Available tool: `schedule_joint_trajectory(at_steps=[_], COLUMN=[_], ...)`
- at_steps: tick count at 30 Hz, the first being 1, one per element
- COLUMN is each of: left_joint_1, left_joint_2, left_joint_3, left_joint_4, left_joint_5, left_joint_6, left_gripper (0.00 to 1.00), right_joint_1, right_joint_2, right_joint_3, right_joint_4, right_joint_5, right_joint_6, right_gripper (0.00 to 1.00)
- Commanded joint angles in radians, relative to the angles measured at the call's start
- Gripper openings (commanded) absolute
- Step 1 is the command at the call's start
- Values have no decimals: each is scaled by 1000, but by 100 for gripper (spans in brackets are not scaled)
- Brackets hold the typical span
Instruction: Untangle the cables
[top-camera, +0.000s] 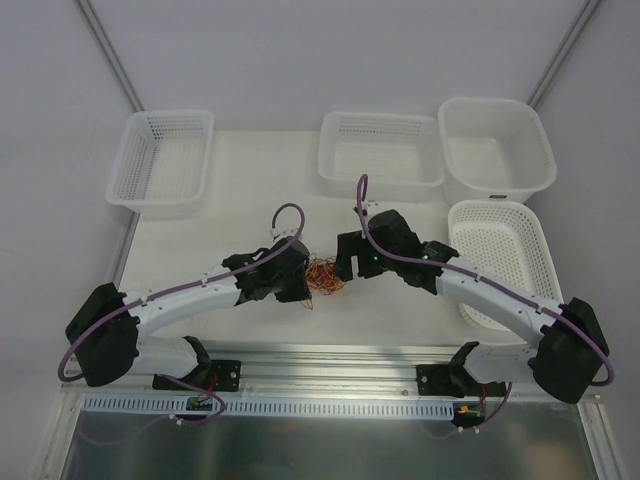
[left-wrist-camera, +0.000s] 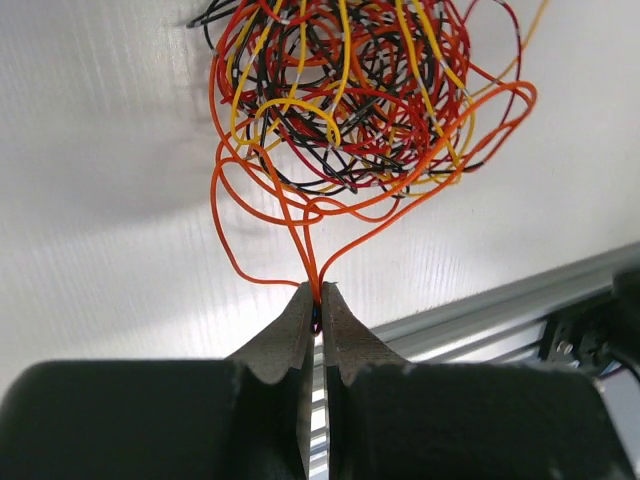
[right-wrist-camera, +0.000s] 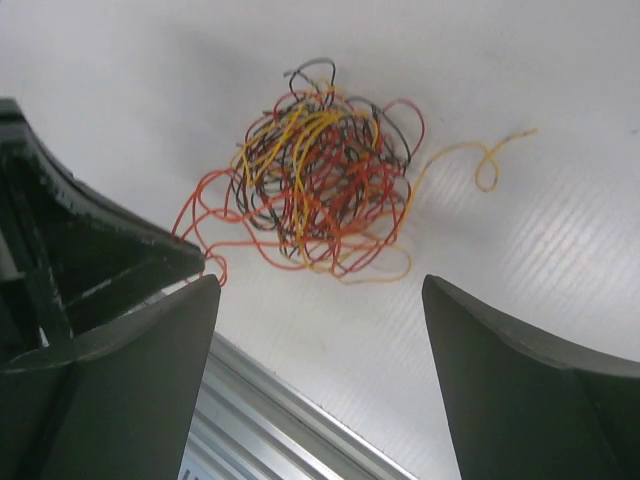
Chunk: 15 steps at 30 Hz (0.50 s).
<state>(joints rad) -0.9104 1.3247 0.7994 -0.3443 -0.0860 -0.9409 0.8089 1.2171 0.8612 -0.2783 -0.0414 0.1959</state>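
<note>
The cables (top-camera: 323, 277) lie as one tangled ball of thin red, orange, black and yellow wires on the white table between my two arms. In the left wrist view the ball (left-wrist-camera: 360, 95) fills the top, and my left gripper (left-wrist-camera: 319, 296) is shut on orange strands that run up into it. In the right wrist view the ball (right-wrist-camera: 320, 190) lies beyond my right gripper (right-wrist-camera: 320, 285), which is open and empty, a little short of the wires. A single tan strand (right-wrist-camera: 480, 160) trails out to the right. The left gripper's dark body (right-wrist-camera: 80, 250) shows at left.
Two white mesh baskets (top-camera: 160, 160) (top-camera: 380, 150) and a solid white tub (top-camera: 495, 150) stand at the back. Another mesh basket (top-camera: 500, 255) lies under my right arm. An aluminium rail (top-camera: 330, 355) runs along the table's near edge.
</note>
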Motion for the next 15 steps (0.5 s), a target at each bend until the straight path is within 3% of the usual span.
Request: schedule_joint_trajectory(at_steps=[1,7,15], left_joint_1=[-8,-7,-7], left_joint_2=[-94,-151,-176], left_joint_3=[-40,-69,-77], left_joint_4=[1,1,1], left_joint_5=[38,69,58], left_joint_6=[140,217,240], left_gripper=[0,0,0], right_joint_1=[3,3,9], right_joint_2=[62,252,469], right_joint_3=[102,225,233], right_joint_4=[65,22,82], right_joint_5=[11,5,-118], right_joint_6=[19,77,160], right_gripper=[86,85,82])
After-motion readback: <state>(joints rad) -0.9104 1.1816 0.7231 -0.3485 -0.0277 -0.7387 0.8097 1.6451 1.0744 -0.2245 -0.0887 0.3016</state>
